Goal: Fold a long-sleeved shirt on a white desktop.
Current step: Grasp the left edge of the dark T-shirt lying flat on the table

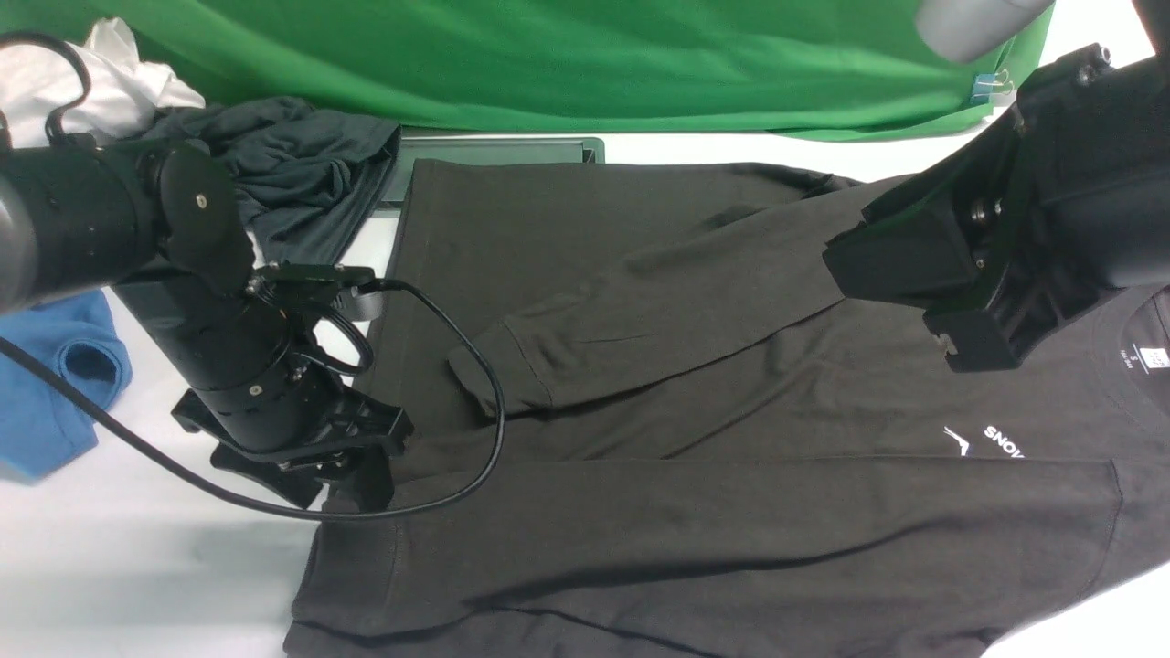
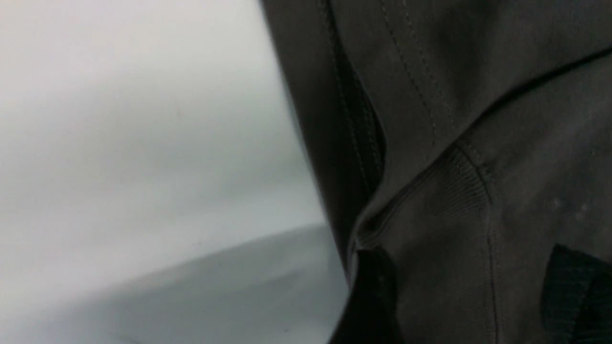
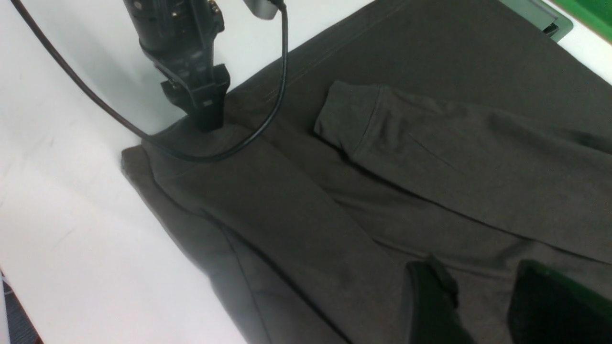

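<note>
- At the far left a blue shirt [image 1: 55,384] lies on the white desktop [image 1: 137,567]. Beyond it is a crumpled dark grey-teal garment [image 1: 292,164], with a white cloth [image 1: 119,82] against the green backdrop [image 1: 548,55].
- The left gripper [image 1: 338,480] points down at the left edge of the long-sleeved shirt [image 1: 695,274], and its tips meet the fabric there.
- In the left wrist view its two dark fingertips [image 2: 370,296] stand apart. The ribbed cuff [image 2: 454,191] of the near sleeve lies flat between them, and no cloth is pinched.
- A black cable [image 1: 484,402] loops from that arm over the hem area, just right of the gripper.
- The shirt is spread flat from left of centre to the right edge, hem to the left and collar to the right.
- The far sleeve is folded in across the body, and its cuff [image 1: 494,366] ends near the left gripper but apart from it.
- The near sleeve [image 1: 731,512] runs along the near side of the body from right to left.
- Toward the right are the white chest logo [image 1: 992,440] and the neck label [image 1: 1158,358].
- The right gripper [image 3: 483,310] is over the shoulder area, left of the collar. Its fingers [image 3: 430,306] are spread and hold nothing. They do not touch the fabric.
</note>
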